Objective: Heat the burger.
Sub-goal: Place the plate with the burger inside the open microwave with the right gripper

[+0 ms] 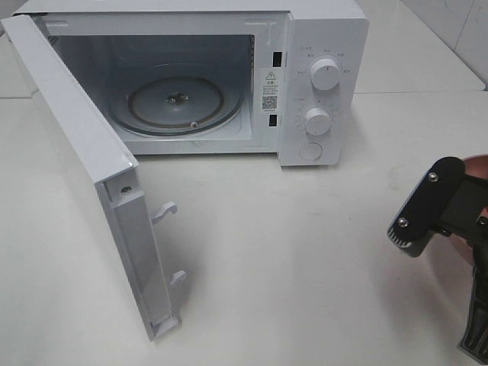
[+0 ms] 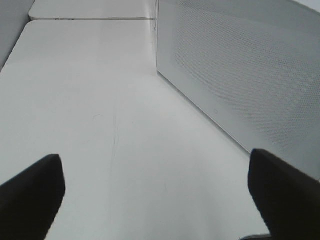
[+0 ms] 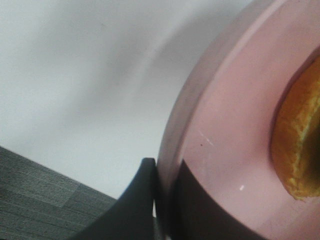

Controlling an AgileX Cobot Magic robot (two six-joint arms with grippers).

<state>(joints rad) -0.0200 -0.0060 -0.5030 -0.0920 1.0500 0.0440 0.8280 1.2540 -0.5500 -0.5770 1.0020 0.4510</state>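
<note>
The burger (image 3: 300, 145) shows only in the right wrist view, as a slice of golden-brown bun on a round pink plate (image 3: 235, 125). My right gripper (image 3: 165, 175) is shut on the plate's rim, with one finger (image 3: 142, 200) outside it and one inside. In the exterior high view the right gripper (image 1: 446, 229) is at the right edge of the table, and a bit of the plate (image 1: 474, 164) shows behind it. My left gripper (image 2: 155, 195) is open and empty above the table, beside the microwave door's outer face (image 2: 250, 75). It is out of the exterior view.
A white microwave (image 1: 324, 76) stands at the back with its door (image 1: 84, 168) swung open toward the front left. Its glass turntable (image 1: 175, 103) has nothing on it. White tabletop (image 1: 305, 252) lies between the microwave and my right gripper.
</note>
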